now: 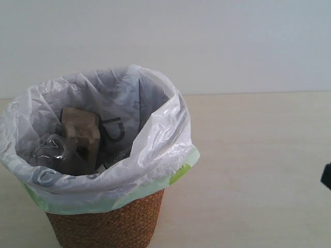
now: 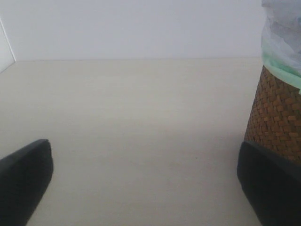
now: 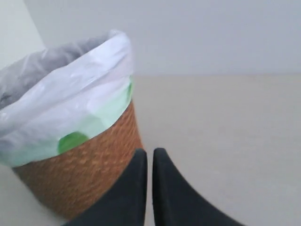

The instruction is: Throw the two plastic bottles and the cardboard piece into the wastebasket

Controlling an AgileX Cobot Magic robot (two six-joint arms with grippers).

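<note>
Lower left of the exterior frame, the wastebasket (image 1: 108,227) contains the cardboard piece (image 1: 80,129) and a clear bottle (image 1: 54,152). The left gripper (image 2: 145,157) gapes wide, and the right gripper (image 3: 150,153) is pinched together, empty.

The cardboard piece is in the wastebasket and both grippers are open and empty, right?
Not quite: the right gripper is shut, fingers nearly touching, as the right wrist view shows. The cardboard piece is in the wastebasket, the left gripper is open, and both grippers are empty.

wastebasket (image 1: 108,227): rough woven wicker | bag (image 1: 160,139): glossy plastic | table (image 1: 258,155): matt
</note>
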